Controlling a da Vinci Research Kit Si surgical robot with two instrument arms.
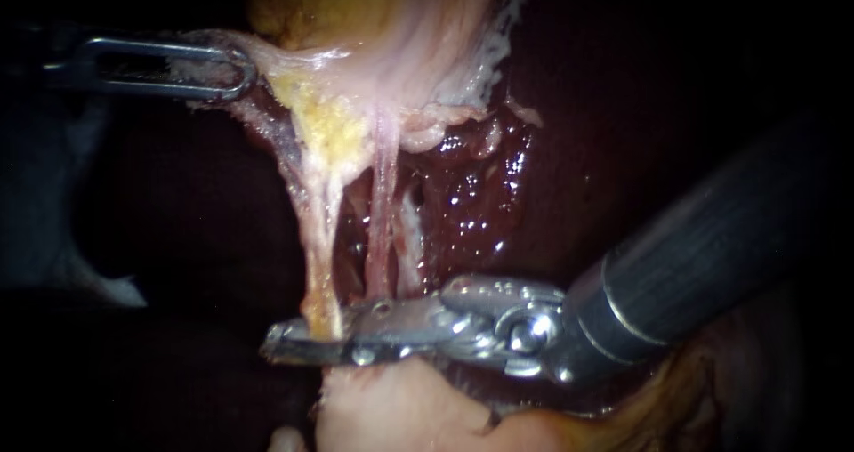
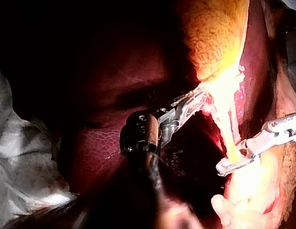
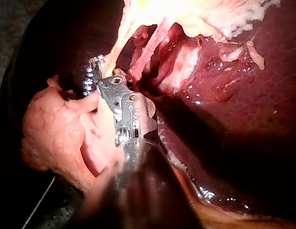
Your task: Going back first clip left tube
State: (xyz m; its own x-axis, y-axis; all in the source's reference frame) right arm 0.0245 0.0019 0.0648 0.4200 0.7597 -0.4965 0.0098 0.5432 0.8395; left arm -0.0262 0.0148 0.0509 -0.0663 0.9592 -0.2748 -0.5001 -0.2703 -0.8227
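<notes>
Clip step, status: our left instrument (image 1: 240,69) jaws grip the gallbladder (image 1: 418,52); our right instrument (image 1: 283,343) jaws clamp the left tube (image 1: 322,238); no clip visible, withdrawal not begun.

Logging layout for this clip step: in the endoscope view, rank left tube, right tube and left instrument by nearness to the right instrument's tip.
1. Left tube: at the right instrument tip.
2. Right tube: just right of it.
3. Left instrument: far upper left, jaws gripping gallbladder tissue.
</notes>
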